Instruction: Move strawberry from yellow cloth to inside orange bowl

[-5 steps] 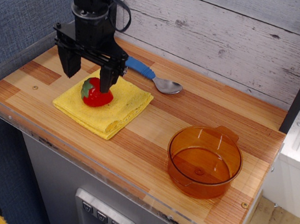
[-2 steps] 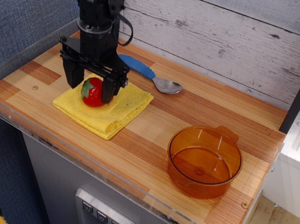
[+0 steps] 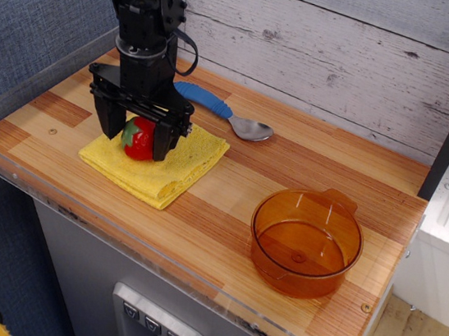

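Note:
The red strawberry with its green cap sits on the folded yellow cloth at the left of the wooden counter. My gripper has come down over it. One black finger stands on its left and the other on its right, close against its sides. The jaws still look open and the strawberry rests on the cloth. The orange bowl stands empty at the front right, well apart from the gripper.
A spoon with a blue handle lies behind the cloth near the plank wall. A clear acrylic rim runs along the counter's front edge. A dark post stands at the right.
My gripper has dropped from above the cloth and shifted slightly right, so its fingers now straddle the strawberry. The strawberry, cloth and bowl have not moved.

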Controlling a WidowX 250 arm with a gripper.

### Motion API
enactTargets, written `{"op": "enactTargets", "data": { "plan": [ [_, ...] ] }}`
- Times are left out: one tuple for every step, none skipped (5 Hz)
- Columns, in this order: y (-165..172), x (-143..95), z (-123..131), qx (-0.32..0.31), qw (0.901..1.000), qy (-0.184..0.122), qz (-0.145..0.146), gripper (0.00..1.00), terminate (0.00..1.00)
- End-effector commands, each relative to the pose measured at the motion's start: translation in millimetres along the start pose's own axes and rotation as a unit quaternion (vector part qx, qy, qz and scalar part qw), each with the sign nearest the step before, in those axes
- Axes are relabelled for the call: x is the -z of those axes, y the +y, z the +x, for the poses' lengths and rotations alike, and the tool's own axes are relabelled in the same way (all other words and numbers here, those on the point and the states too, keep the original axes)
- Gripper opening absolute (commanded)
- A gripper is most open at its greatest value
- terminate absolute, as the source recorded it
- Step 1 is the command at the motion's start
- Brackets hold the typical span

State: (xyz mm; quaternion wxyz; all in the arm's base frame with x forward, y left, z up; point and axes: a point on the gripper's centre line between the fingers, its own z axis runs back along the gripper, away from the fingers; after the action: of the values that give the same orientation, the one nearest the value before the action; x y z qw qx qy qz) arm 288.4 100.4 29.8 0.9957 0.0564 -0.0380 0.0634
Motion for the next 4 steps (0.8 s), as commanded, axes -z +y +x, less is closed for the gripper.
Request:
{"op": "enactTargets", "data": {
  "plan": [
    [3.4, -8.2, 3.9, -0.014, 0.9998, -0.018, 0.001, 0.00, 0.00],
    [3.6, -17.1, 2.8, -0.020, 0.9996, -0.020, 0.003, 0.00, 0.00],
    [6.0, -32.0, 1.5, -0.031, 0.9992, -0.015, 0.018, 0.00, 0.00],
    [0.4, -55.6, -1.4, -0.048, 0.9977, -0.009, 0.046, 0.00, 0.00]
  ]
}}
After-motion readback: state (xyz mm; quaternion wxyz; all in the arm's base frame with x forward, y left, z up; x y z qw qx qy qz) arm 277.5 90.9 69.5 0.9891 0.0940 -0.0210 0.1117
